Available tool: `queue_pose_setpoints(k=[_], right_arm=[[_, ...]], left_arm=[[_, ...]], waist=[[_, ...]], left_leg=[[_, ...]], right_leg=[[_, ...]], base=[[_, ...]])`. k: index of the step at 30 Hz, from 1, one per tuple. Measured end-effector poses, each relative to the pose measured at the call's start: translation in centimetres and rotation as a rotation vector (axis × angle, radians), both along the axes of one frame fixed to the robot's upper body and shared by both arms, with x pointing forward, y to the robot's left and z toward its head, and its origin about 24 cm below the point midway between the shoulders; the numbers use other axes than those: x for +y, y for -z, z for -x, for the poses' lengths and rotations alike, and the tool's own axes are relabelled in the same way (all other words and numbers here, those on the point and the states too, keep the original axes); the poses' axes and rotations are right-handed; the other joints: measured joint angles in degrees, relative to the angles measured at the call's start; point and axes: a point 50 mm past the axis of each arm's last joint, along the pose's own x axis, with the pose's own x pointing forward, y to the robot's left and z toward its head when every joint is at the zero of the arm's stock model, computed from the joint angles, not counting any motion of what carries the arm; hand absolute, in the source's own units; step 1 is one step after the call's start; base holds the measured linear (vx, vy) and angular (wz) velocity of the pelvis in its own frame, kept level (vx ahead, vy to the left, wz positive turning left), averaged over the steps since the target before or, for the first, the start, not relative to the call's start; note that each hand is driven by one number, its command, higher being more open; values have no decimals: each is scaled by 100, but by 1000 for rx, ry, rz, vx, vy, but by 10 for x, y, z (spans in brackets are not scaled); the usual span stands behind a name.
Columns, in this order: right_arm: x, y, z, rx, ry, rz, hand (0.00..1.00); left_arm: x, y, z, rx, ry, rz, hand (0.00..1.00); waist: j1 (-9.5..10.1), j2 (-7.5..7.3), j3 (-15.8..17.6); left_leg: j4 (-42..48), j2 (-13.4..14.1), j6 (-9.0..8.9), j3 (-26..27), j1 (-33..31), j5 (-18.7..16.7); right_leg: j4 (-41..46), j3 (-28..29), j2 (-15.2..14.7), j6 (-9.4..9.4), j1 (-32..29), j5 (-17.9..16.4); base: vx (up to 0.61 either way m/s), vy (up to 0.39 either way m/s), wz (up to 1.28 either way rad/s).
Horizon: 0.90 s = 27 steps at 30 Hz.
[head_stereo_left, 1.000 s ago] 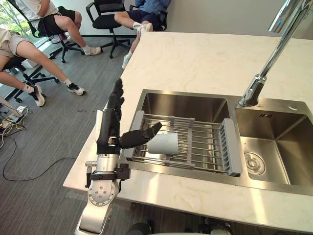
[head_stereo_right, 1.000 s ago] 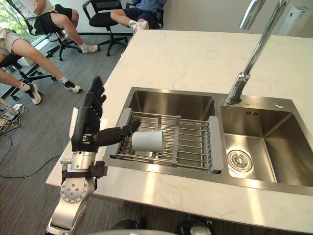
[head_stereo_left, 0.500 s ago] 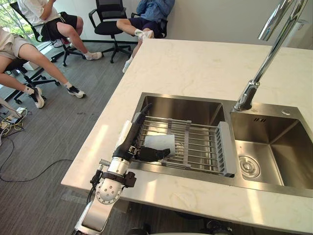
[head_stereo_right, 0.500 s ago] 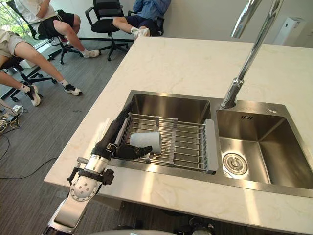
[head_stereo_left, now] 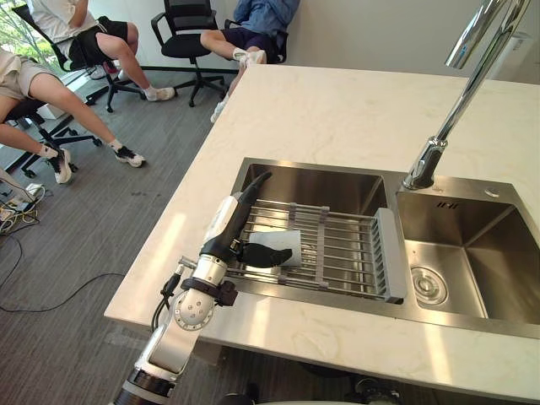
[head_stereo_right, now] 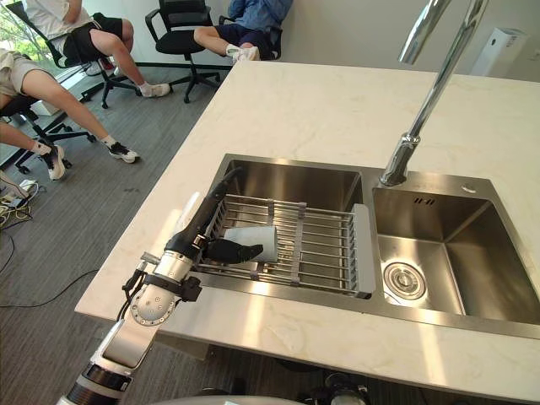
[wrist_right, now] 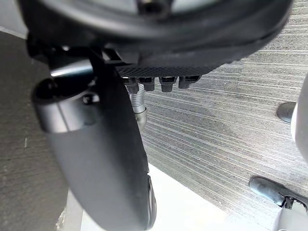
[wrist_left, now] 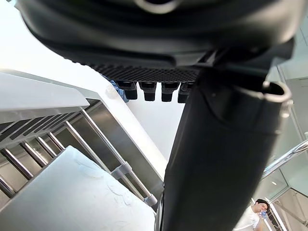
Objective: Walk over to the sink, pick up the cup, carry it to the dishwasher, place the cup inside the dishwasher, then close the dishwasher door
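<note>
Cup (head_stereo_left: 283,246) is lying on its side on the drying rack (head_stereo_left: 354,253) in the left basin of the sink (head_stereo_left: 312,187) in the eye views. The left hand (head_stereo_left: 239,226) is reaching in beside it, fingers straight along the rack's edge, thumb spread across the cup's front, gripping nothing. Its wrist view is showing the thumb (wrist_left: 216,159) hanging over the plain white cup wall, which is carrying no readable writing. The right wrist view is showing the right hand (wrist_right: 96,144) hanging relaxed and empty over carpet (wrist_right: 216,120). Pickup looks under way; next, the fingers need closing round the cup.
</note>
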Motion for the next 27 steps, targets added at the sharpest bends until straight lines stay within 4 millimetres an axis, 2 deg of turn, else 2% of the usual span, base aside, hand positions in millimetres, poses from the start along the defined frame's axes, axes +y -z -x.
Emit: queue_pose_setpoints(k=[10, 14, 27], right_arm=[[0, 0, 0, 1, 1, 2, 100], [0, 0, 0, 1, 2, 3, 100], [-1, 1, 2, 6, 7, 6, 100]], left_arm=[[4, 6, -5, 1, -12, -112, 100], [13, 29, -8, 88, -49, -168, 100], [13, 27, -8, 64, -52, -213, 100]], waist=[[-5, -23, -9], [-10, -48, 6], [-51, -92, 26]], left_leg=[[-151, 7, 5, 5, 29, 85], [-293, 9, 18, 17, 44, 179], [-530, -3, 22, -28, 125, 322]], right_leg=[[-46, 1, 2, -6, -31, 41], [-193, 4, 4, 1, -17, 157], [-459, -50, -7, 78, 71, 303]], base=[[0, 0, 0], [0, 0, 0], [-2, 2, 0]])
